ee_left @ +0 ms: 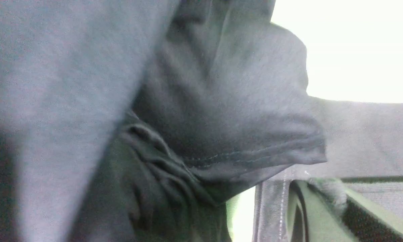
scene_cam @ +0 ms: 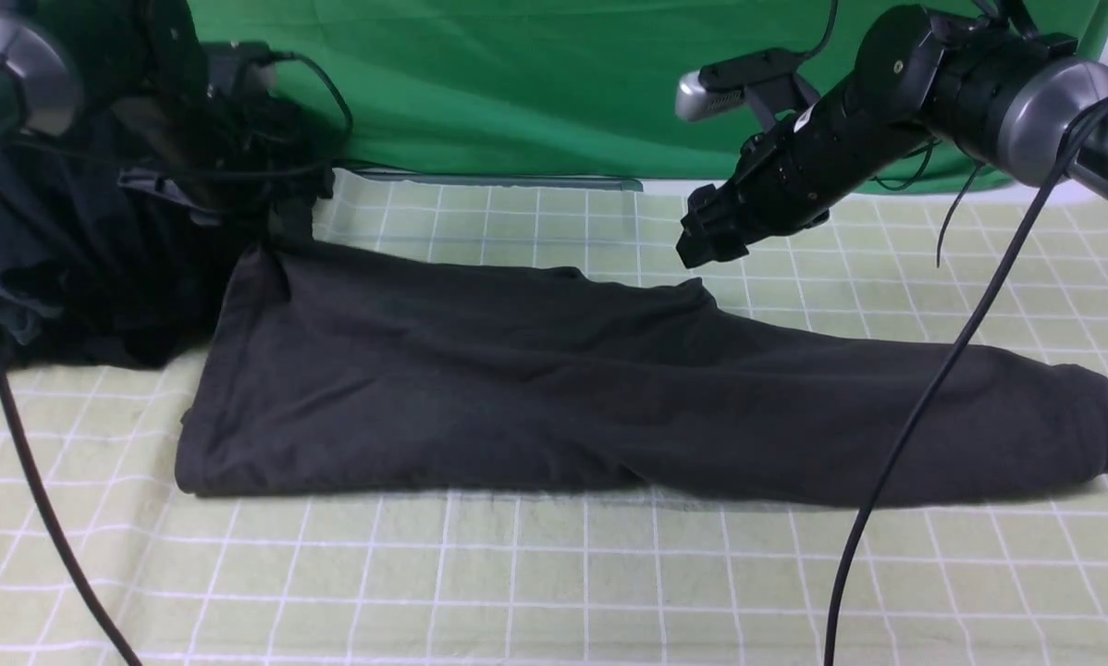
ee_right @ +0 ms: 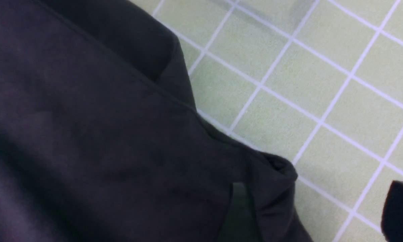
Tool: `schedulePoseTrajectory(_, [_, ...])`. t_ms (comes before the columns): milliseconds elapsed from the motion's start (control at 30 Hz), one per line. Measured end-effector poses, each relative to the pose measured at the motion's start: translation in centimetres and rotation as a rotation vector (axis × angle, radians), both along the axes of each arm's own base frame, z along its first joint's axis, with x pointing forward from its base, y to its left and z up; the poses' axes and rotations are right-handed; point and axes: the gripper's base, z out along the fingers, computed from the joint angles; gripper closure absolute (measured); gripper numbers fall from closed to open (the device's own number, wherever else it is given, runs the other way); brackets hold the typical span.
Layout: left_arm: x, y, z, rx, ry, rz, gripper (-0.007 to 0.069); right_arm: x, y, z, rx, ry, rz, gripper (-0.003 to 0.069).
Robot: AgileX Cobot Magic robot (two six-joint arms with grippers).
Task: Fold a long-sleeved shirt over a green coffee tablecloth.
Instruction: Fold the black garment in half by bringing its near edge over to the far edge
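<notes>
The long-sleeved shirt (scene_cam: 554, 388) lies as a long charcoal band across the green coffee tablecloth (scene_cam: 554, 573), one sleeve reaching right. Its far left corner peaks up to my left gripper (scene_cam: 281, 222), which is half hidden among dark clothing. In the left wrist view the left gripper (ee_left: 300, 190) is shut, with a stitched hem of the shirt (ee_left: 272, 201) in the grip and bunched grey fabric (ee_left: 221, 101) filling the frame. My right gripper (scene_cam: 699, 242) hovers open over the shirt's far edge. In the right wrist view the right gripper (ee_right: 319, 215) spans a shirt corner (ee_right: 275, 168) and bare cloth (ee_right: 322, 101).
A blacker heap of clothing (scene_cam: 82, 268) sits at the far left, under my left arm. A plain bright green cloth (scene_cam: 535, 83) hangs behind the table. A black cable (scene_cam: 933, 398) drapes from the right arm across the sleeve, and another (scene_cam: 27, 462) hangs at the left.
</notes>
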Motion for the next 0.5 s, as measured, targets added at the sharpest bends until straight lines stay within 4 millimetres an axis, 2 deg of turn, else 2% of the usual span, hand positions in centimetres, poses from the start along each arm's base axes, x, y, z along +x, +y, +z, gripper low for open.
schedulePoseTrajectory(100, [0.1,0.0,0.9,-0.003,-0.041,-0.001,0.0610,0.2,0.1,-1.1,0.000,0.020,-0.003,0.0149])
schedulePoseTrajectory(267, [0.1,0.0,0.9,-0.005,-0.042,-0.001,0.0610,0.7,0.6,-3.3,0.041,0.064,-0.022,0.0157])
schedulePoseTrajectory(433, [0.1,0.0,0.9,-0.007,-0.042,-0.001,0.0610,0.9,1.1,-5.2,0.043,0.084,-0.025,0.0230])
schedulePoseTrajectory(500, [0.1,-0.1,0.9,-0.009,-0.041,0.000,0.0610,1.0,1.3,-5.9,0.041,0.088,-0.026,0.0296])
